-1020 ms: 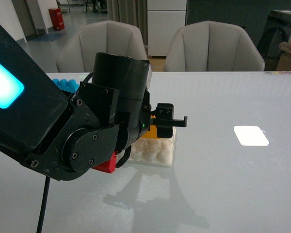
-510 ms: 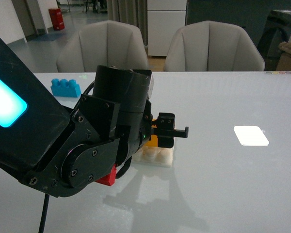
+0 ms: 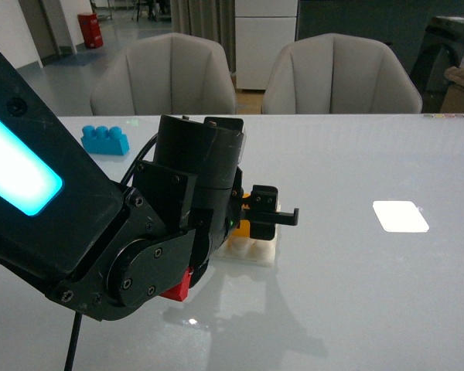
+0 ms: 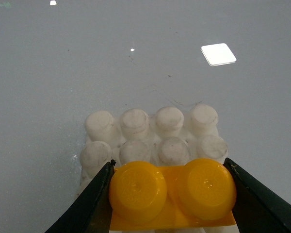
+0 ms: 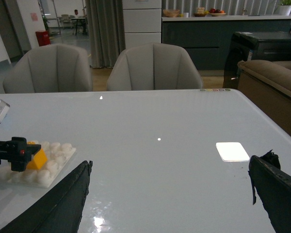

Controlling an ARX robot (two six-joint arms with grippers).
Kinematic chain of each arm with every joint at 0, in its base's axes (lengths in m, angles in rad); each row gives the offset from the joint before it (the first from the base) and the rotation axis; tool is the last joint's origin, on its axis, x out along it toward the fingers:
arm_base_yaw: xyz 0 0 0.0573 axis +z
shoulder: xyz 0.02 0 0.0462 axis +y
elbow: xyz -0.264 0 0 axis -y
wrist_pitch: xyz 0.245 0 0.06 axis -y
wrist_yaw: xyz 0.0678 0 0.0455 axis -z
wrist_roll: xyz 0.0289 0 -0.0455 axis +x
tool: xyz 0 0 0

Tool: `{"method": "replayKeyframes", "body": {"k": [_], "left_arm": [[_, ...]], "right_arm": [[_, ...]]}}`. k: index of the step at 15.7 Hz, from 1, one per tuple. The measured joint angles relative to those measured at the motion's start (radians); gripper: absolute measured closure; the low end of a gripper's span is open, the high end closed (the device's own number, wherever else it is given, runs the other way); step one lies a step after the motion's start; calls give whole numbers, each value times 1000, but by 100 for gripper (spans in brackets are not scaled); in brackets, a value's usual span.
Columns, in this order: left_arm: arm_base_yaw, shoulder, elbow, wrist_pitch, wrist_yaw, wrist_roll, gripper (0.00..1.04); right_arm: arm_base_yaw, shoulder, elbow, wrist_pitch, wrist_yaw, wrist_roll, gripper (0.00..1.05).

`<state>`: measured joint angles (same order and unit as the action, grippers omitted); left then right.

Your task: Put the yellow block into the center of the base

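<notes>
Carrying everything, the glossy pale-grey desk (image 3: 356, 294) lay under the black left end effector (image 4: 172, 194), its jaws narrowed onto the ends of one small orange-yellow plastic two-stud block (image 4: 170, 187). The right end effector (image 5: 169, 167) gaped wide, empty. One whitish translucent square studded base (image 4: 136, 126) showed eight bare studs beyond the block, which sat over its nearer rows. One blue three-stud brick (image 3: 105, 140) lay well apart.
</notes>
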<state>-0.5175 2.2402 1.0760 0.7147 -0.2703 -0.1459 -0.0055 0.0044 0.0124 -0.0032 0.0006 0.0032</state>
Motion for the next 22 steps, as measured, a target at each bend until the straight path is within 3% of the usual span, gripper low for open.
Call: {"method": "replayKeyframes", "body": {"k": [18,22], "left_arm": [[24,29,18,-63,46,13,45],[24,44,20,-67,65,-6,12]], "right_arm": [[0,0,0,0,0,0,6],[0,0,0,0,0,0,6]]}}
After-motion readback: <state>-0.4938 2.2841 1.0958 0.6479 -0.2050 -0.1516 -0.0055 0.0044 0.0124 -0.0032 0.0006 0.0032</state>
